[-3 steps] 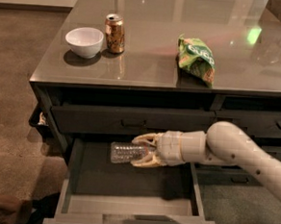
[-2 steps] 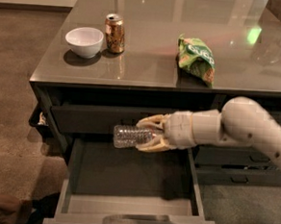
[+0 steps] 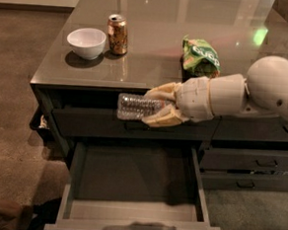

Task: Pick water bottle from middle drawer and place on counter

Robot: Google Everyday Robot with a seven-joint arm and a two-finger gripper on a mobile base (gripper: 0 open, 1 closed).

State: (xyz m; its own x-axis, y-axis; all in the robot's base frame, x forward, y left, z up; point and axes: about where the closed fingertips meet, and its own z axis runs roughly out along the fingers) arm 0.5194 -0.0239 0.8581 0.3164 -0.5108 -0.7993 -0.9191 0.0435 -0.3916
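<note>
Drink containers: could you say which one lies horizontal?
The clear ribbed plastic water bottle, gripped by the hand above the open dark grey drawer; the gold-brown can stands upright.

Cream end effector (image 3: 152, 107) clasps the clear ribbed bottle (image 3: 133, 107) before the glossy grey-brown worktop (image 3: 152, 63) edge; white bowl (image 3: 87, 42), gold-brown can (image 3: 118, 34), green white-printed bag (image 3: 201, 56); dark grey drawer (image 3: 129, 183), lighter walls

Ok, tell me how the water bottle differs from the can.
The water bottle is clear plastic; the can is gold-brown. The water bottle lies sideways in the gripper, in the air above the open drawer; the can stands upright on the counter. Both are small drink containers.
</note>
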